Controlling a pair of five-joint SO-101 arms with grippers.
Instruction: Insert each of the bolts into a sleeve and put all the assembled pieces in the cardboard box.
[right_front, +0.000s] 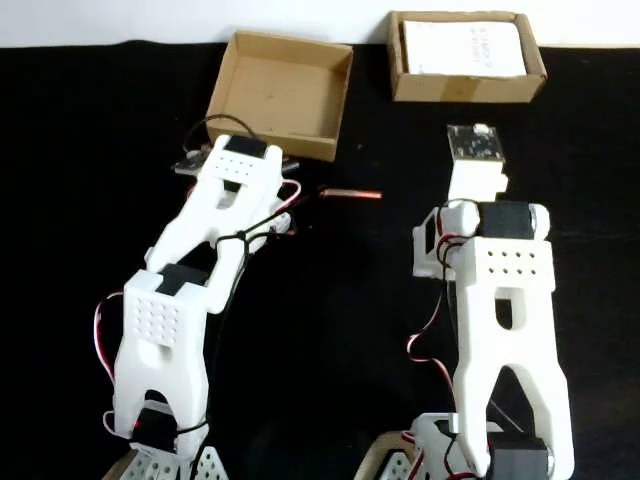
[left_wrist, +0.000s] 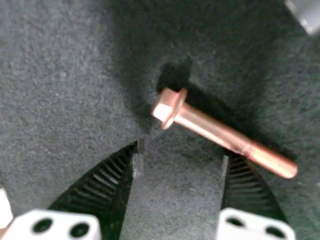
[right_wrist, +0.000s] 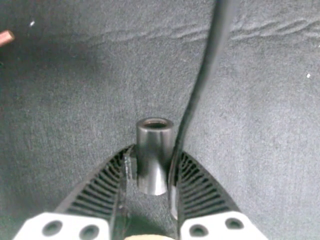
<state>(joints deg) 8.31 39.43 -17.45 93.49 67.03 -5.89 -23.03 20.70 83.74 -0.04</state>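
Observation:
A copper bolt (left_wrist: 220, 132) lies flat on the black cloth just ahead of my left gripper (left_wrist: 180, 162), which is open and holds nothing. From above, the bolt (right_front: 350, 194) lies right of the left arm's wrist (right_front: 240, 165). My right gripper (right_wrist: 152, 165) is shut on a dark sleeve (right_wrist: 154, 150), held upright with its bore facing up. One end of the bolt (right_wrist: 6, 37) shows at the edge of the right wrist view. The empty cardboard box (right_front: 280, 90) stands at the back, behind the left arm.
A second cardboard box (right_front: 465, 55) holding white paper stands at the back right. A black cable (right_wrist: 200, 90) runs close past the sleeve. A grey object (left_wrist: 305, 12) lies beyond the bolt. The right arm (right_front: 500, 270) stands right of centre.

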